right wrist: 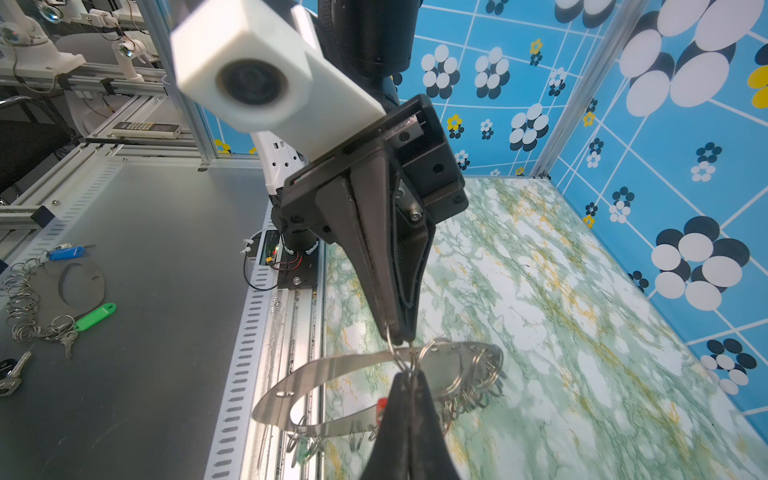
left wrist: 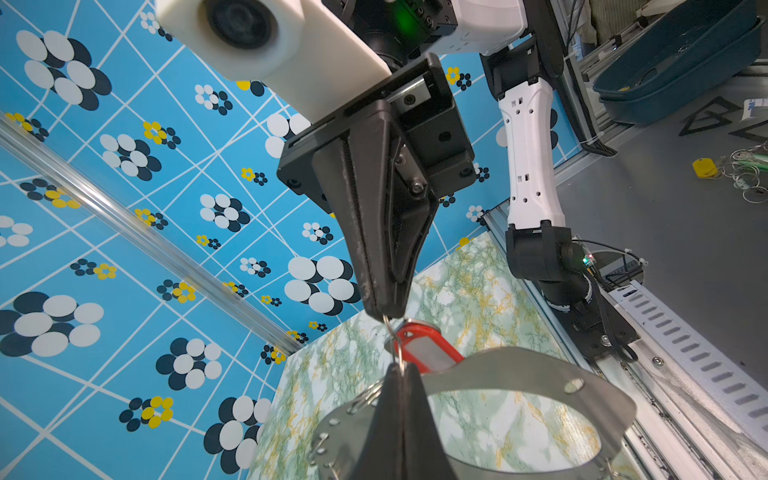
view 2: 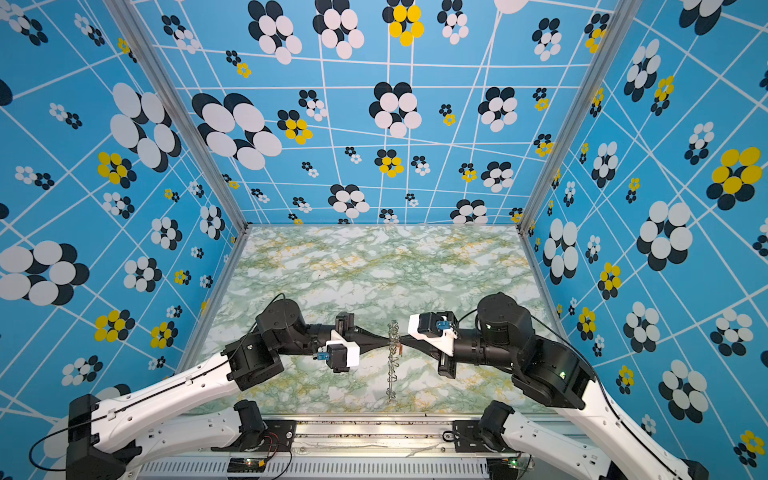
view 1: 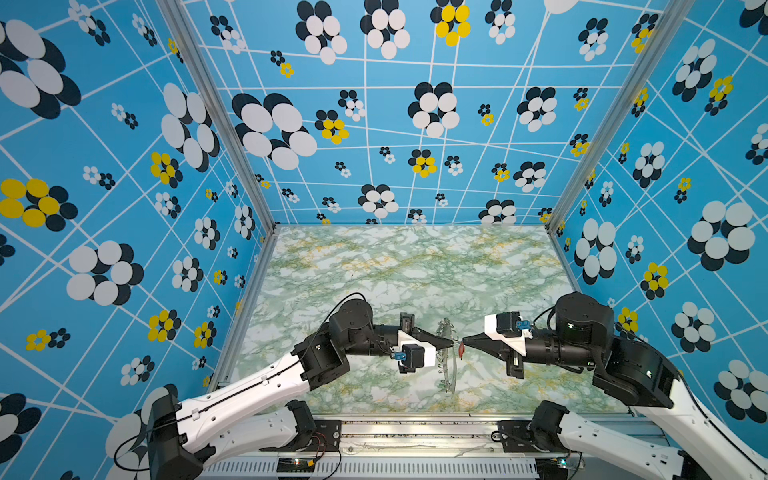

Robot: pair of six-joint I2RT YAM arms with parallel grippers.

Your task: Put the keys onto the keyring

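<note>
The keyring (left wrist: 519,370), a grey metal crescent plate edged with silver rings (right wrist: 478,374), hangs in the air over the table, edge-on in both top views (view 1: 446,365) (view 2: 392,365). My left gripper (view 1: 451,343) (left wrist: 399,365) is shut on a ring at its edge. Tip to tip with it, my right gripper (view 1: 464,341) (right wrist: 409,374) is shut on the wire loop of a red key (left wrist: 428,347) (view 1: 460,351) tag. That loop spans the small gap between both tips. A pale tag (right wrist: 305,451) dangles under the plate.
The marble-patterned table (view 1: 395,270) is boxed in by blue flowered walls on three sides. Outside, on the grey bench, lie another ring plate (right wrist: 62,286) with a green tag (right wrist: 95,316) and a blue tag (right wrist: 66,252), a yellow tag (left wrist: 704,168) and a dark bin (left wrist: 677,62).
</note>
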